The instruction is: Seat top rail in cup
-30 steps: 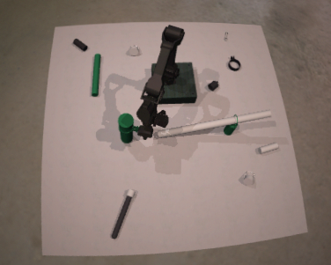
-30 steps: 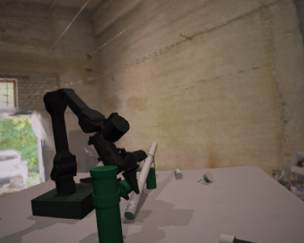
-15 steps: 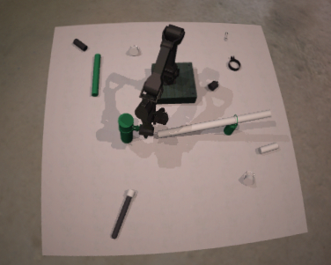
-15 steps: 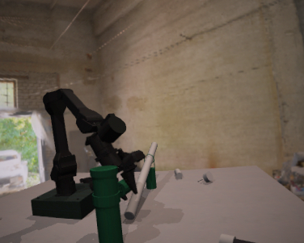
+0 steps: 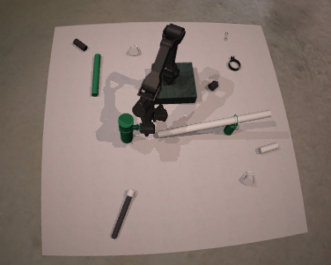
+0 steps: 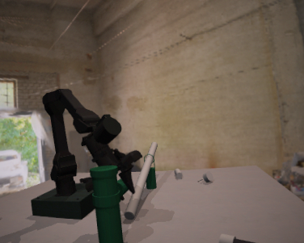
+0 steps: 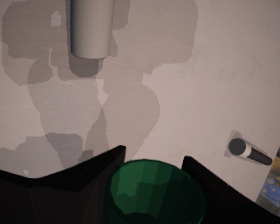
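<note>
A pale square tabletop [image 5: 77, 202] carries everything. The black arm [image 5: 162, 65] rises from a dark green base block [image 5: 187, 93] set a little toward the far edge from the middle, and folds down toward the near-left.

The white top rail [image 5: 213, 123] lies across the middle-right of the tabletop, its far end pointing toward the right edge and its cut end toward the left. It passes through the loop cap [image 5: 235, 119] on a short green line post [image 5: 229, 130]. The exterior view shows the rail tilted, high at the loop and low at the cut end, which rests on the surface.

The big green post [image 5: 125, 128] stands upright left of centre, with its brace band [image 6: 107, 199] part-way down the shaft, below the post cap [image 6: 104, 171].

The gripper [image 5: 145, 128] sits between the post and the rail's cut end — its fingers are clamped on the green rail-end cup [image 7: 156, 200], whose open mouth fills the lower part of the wrist view. The rail's cut end lies just beside the cup, apart from it, not seated.

Loose parts lie scattered: a green tube [image 5: 95, 75] and a short black cylinder [image 5: 80, 45] toward the far-left corner, a dark rod with a white tip [image 5: 122, 214] near the near edge, a small white stub [image 5: 268, 148] by the right edge — and a black ring [image 5: 234, 63] toward the far-right corner.
</note>
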